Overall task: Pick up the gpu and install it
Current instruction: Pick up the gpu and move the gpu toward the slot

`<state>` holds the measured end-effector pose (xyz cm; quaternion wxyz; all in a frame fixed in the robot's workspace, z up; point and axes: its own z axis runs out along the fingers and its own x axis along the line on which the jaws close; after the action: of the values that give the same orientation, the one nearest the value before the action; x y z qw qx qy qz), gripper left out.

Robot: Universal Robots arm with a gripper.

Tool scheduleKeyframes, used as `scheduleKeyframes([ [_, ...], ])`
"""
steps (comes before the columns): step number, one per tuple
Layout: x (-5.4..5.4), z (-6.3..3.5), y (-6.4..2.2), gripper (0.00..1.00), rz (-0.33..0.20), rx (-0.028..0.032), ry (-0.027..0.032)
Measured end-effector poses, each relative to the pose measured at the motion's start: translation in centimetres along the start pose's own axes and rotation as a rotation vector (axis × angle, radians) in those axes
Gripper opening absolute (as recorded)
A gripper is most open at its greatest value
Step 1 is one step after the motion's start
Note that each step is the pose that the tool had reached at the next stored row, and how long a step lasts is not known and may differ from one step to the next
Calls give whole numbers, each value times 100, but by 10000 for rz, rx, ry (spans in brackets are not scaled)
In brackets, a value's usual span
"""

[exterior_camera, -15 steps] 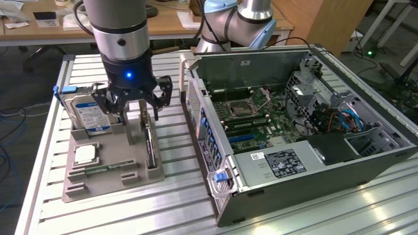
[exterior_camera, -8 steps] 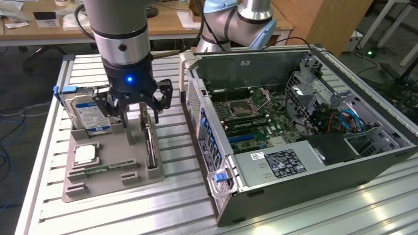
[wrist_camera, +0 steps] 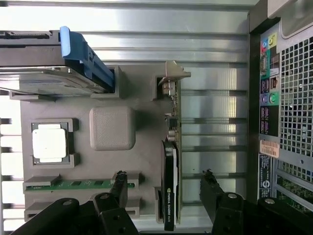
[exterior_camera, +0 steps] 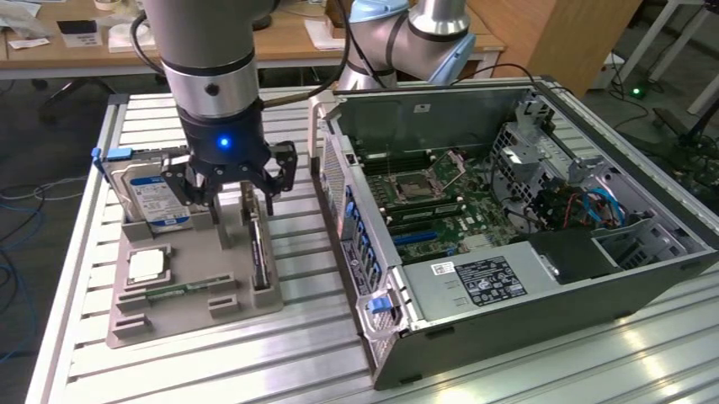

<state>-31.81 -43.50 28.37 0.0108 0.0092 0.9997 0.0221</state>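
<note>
The gpu (exterior_camera: 258, 252) stands on edge in a slot of the grey holder tray (exterior_camera: 191, 313), a thin dark slab with a green board. In the wrist view the gpu (wrist_camera: 171, 166) shows its black cooler face and a metal bracket at one end. My gripper (exterior_camera: 231, 189) hangs just above the tray, over about the middle of the card. It is open. Its two black fingertips (wrist_camera: 119, 182) straddle the card without touching it, and the gripper (wrist_camera: 163, 175) holds nothing.
The tray also carries a blue-labelled hard drive (exterior_camera: 151, 198), a processor (exterior_camera: 146, 265) and a small green memory stick (exterior_camera: 180, 290). An open computer case (exterior_camera: 506, 227) lies close on the exterior view's right of the tray, its motherboard (exterior_camera: 439, 210) exposed. Everything rests on a slatted aluminium table (exterior_camera: 303, 337).
</note>
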Motion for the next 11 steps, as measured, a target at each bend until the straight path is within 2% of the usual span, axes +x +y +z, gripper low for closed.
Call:
scheduleKeyframes([
  [3,0,13,-2,71,0,-4,4],
  [6,-1,27,-6,71,-1,-44,3],
  [11,1,51,-8,71,3,-43,4],
])
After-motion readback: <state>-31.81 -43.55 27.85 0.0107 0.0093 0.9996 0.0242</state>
